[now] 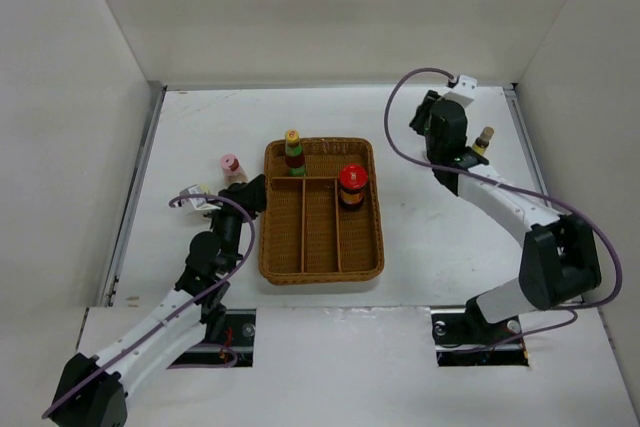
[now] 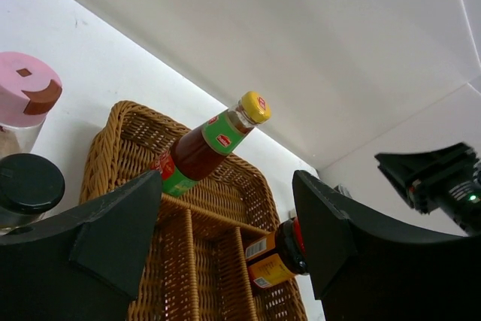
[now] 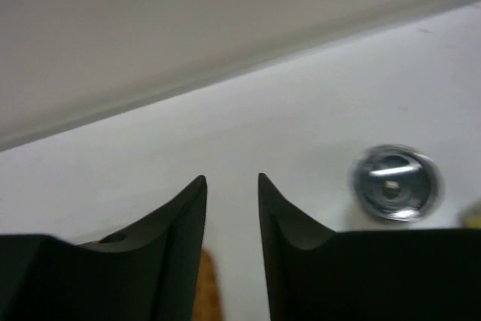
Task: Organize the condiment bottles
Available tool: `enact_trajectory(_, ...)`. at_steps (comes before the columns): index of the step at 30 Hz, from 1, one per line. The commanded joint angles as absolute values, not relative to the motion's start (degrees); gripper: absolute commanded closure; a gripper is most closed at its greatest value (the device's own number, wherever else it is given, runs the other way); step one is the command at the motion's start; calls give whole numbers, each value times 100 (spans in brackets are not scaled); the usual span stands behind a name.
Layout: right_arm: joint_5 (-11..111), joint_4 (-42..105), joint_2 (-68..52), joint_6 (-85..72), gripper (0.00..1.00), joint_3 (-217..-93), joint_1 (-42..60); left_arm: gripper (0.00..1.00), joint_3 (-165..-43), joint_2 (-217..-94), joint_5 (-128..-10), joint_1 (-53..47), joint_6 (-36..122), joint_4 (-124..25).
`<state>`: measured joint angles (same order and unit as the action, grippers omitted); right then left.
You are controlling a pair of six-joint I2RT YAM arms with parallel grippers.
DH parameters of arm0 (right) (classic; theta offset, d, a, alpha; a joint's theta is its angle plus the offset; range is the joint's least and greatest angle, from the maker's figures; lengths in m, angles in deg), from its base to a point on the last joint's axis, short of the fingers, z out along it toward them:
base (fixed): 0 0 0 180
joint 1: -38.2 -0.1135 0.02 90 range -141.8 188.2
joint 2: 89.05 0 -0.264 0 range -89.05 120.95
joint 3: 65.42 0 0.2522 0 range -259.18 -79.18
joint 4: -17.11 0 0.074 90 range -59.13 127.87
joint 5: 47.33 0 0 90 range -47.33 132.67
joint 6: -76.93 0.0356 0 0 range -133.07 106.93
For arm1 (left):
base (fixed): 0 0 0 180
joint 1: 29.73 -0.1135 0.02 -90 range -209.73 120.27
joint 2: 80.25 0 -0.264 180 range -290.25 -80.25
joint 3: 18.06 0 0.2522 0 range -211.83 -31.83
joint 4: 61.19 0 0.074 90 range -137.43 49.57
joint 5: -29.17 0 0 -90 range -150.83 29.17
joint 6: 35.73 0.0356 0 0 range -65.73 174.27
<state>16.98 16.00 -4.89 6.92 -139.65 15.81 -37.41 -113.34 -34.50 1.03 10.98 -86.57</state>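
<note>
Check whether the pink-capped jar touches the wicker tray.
Apart. The top view shows bare white table between the pink-capped jar and the wicker tray's left wall.

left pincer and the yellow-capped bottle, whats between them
Only the left rim of the wicker tray lies between the left pincer and the yellow-capped bottle, which stands inside the tray. No other bottle sits in that stretch. The top view shows it.

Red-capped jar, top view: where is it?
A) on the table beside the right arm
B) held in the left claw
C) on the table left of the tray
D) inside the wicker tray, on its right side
D: the red-capped jar stands inside the wicker tray, on its right side, while the yellow-capped bottle stands at the tray's far left corner.
</note>
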Motion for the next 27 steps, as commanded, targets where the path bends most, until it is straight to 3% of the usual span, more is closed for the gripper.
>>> enact_trajectory(1, 972, 2032, -433, 830, 53, -13842, 1934, 31, -3763, -11383, -3517, 98, 1024, -8830)
enact_trajectory(3, 787, 2067, -362, 733, 37, -13790, 2127, 30, -3754, -11392, -3525, 89, 1006, -8830)
enact_trajectory(8, 760, 2313, -73, 671, 22, -13894, 2391, 30, -3763, -11453, -3569, 89, 980, -8848)
enact_trajectory(18, 1366, 2437, 596, 706, 16, -14343, 2743, 30, -3763, -11515, -3587, 54, 962, -8865)
enact_trajectory(27, 1507, 2270, 974, 574, 20, -14747, 2814, 30, -3789, -11594, -3596, 28, 962, -8883)
